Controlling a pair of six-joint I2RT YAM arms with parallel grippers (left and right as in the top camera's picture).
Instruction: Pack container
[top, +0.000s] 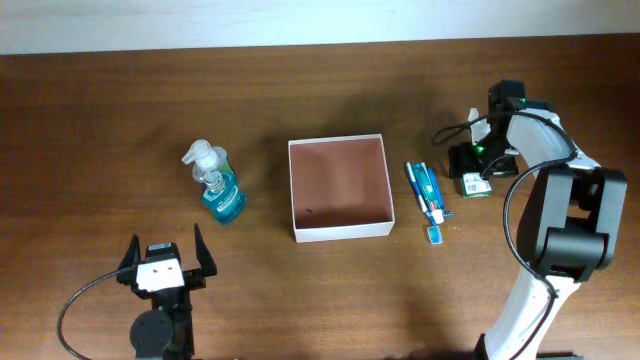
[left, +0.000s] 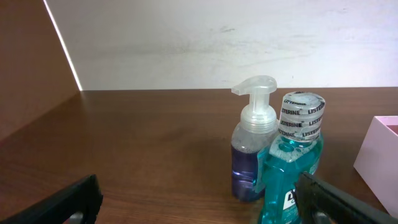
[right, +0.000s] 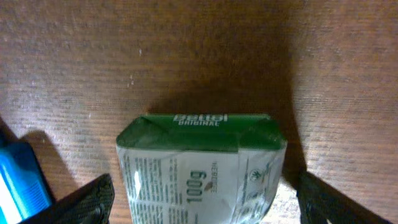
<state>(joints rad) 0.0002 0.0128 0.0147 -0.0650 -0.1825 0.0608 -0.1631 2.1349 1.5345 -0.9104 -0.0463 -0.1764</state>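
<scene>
White thin walls, reddish-brown floor: your container (top: 340, 231) sits on the surface (top: 100, 120); left jaws released, right jaws spread astride green packet (right: 199, 174).

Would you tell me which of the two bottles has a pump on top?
The clear bottle with purple liquid; the teal Listerine bottle beside it has a wrapped round cap instead.

Overhead cam is looking straight down on container (top: 340, 231); L wrist, low, is catching its edge; R wrist, tight on green pack (right: 199, 174).
</scene>
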